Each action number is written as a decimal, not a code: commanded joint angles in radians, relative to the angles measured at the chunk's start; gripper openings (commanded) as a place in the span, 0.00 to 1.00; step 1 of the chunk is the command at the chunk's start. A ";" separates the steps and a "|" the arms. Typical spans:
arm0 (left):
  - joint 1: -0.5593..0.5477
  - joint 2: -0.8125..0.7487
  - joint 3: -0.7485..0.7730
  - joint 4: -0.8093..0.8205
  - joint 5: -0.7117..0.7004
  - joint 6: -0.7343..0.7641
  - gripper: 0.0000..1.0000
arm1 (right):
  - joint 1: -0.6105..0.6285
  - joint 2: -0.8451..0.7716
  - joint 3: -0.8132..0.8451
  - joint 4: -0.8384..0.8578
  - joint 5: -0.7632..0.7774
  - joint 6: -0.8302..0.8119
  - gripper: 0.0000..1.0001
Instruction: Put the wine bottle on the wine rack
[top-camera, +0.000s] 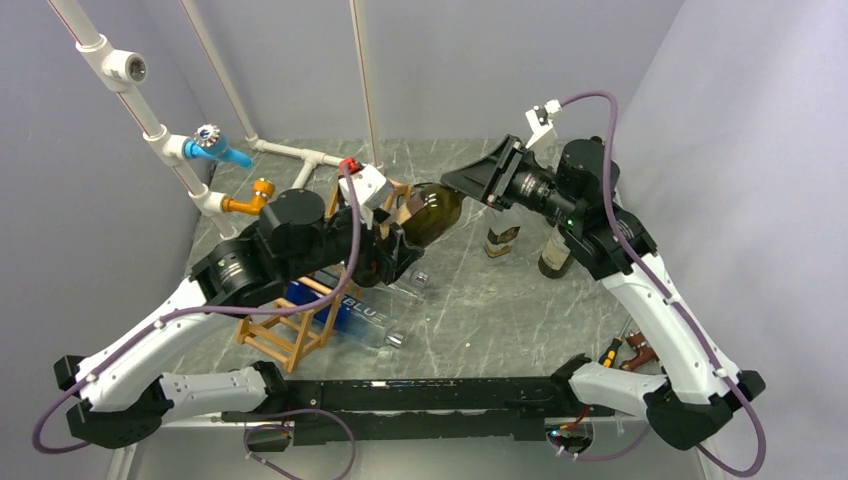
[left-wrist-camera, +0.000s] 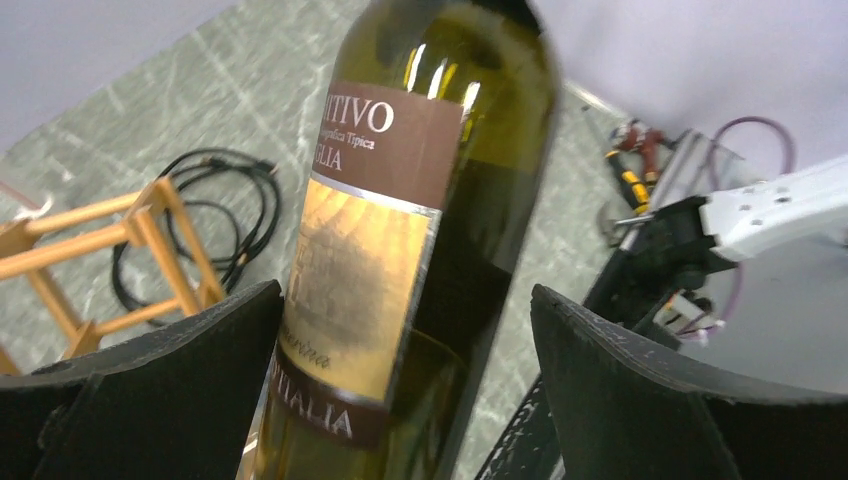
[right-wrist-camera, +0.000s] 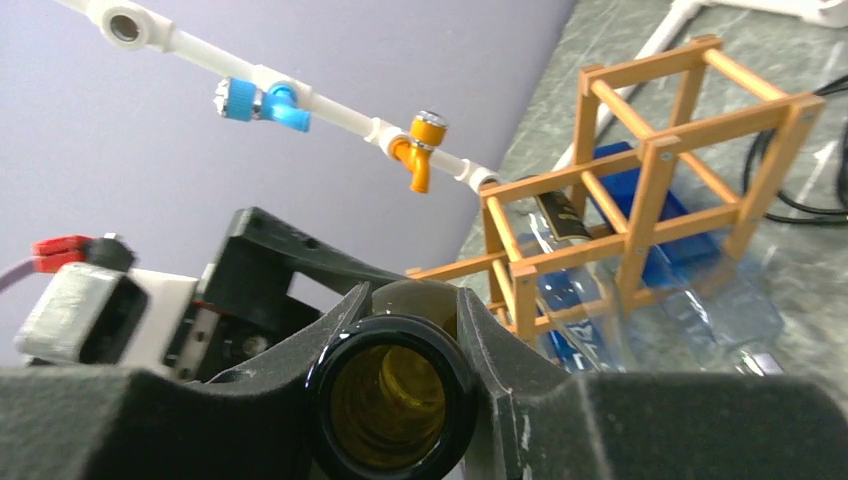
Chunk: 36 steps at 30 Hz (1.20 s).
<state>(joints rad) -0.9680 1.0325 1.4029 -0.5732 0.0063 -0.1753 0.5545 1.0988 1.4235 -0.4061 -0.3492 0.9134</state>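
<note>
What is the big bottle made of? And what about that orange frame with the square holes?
The wine bottle looks like dark olive-green glass: glossy, with bright glints, and light glows through it. Its label seems to be paper with a silvery edge. The wine rack looks like wood, stained orange-brown and matte, with what seem small screw heads at the joints.

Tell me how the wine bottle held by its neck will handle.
The wine bottle is glossy glass: probably slippery, and breakable if dropped. The right gripper pinches only its neck, so the long body may droop or swing. Its round body would likely roll if laid on the table.
</note>
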 joint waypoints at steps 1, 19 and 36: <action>-0.011 0.036 0.017 -0.089 -0.139 0.028 1.00 | 0.025 0.025 0.030 0.261 -0.087 0.140 0.00; -0.011 -0.033 -0.123 -0.121 -0.076 0.034 0.83 | 0.097 0.046 -0.036 0.363 -0.057 0.192 0.00; -0.011 -0.085 -0.138 -0.107 -0.152 0.028 0.00 | 0.098 -0.012 -0.113 0.259 0.007 -0.104 0.76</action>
<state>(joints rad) -0.9825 0.9840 1.2633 -0.7090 -0.0837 -0.1280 0.6567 1.1522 1.3155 -0.2371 -0.3820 0.9329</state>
